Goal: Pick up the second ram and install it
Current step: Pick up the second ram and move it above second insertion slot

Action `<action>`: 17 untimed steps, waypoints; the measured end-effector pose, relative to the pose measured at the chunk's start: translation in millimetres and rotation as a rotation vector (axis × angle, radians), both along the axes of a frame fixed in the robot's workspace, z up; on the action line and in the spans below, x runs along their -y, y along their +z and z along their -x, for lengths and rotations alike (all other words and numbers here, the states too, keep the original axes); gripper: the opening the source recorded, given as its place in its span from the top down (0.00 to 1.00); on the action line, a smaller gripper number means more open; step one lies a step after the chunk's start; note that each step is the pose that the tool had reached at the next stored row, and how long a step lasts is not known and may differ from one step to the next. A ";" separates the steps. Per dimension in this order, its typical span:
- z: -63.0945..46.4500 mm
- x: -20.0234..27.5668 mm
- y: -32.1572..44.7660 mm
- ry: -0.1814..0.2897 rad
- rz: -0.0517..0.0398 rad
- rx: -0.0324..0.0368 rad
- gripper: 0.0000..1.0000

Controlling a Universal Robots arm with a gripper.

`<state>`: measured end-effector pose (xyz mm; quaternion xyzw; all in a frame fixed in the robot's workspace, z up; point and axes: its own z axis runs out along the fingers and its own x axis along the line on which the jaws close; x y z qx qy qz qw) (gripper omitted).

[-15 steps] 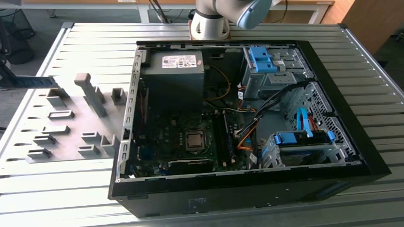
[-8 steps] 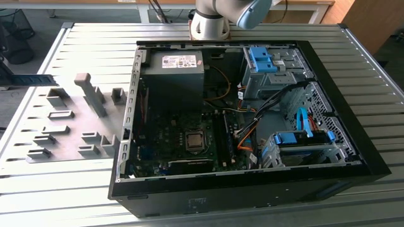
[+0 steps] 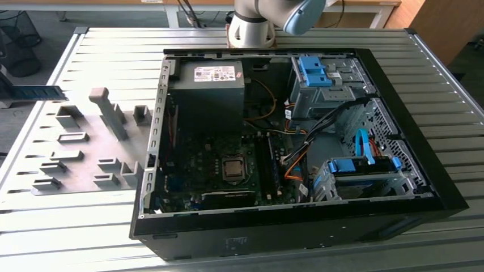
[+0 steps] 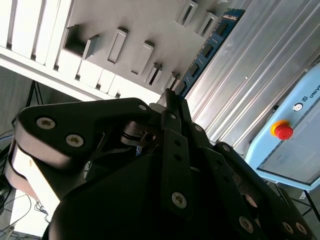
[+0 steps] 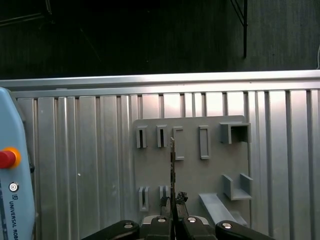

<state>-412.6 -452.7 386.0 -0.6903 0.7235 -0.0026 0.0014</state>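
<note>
Gripper: the black gripper (image 5: 172, 204) is clenched on one end of the second ram, with a finger against each flat face.
Second ram: the thin dark-green board (image 5: 172, 167) stands straight out from the fingertips, its remaining length free of the gripper.
Ram and holder plate: in the first wrist view the strip shows in front of the gray holder plate (image 5: 192, 165), between its slotted blocks; whether it touches the plate cannot be told.
First wrist view: the ram is seen edge-on, as a narrow dark line.
Second wrist view: the ram's broad face shows (image 4: 210, 47), blue-green with small dark chips, running away from the gripper (image 4: 172, 97) past the plate's row of slots.
Exterior view: the ram (image 3: 38, 92) sits at the exterior view's left edge, near the holder plate (image 3: 83, 164) and well apart from the open computer case (image 3: 302, 238), whose motherboard (image 3: 196, 164) lies exposed.
Table: slatted metal table (image 3: 76, 226) carries the plate and the case.
Pendant: a pale blue pendant (image 4: 300, 115) with a red button (image 4: 283, 131) lies beside the table's ribs in both wrist views.
</note>
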 end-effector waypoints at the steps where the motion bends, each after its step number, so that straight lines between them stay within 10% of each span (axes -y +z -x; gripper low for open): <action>1: 0.0 0.0 0.7 0.000 0.0000 0.0000 0.86; 17: 0.0 -0.7 10.2 0.000 0.0000 0.0001 0.86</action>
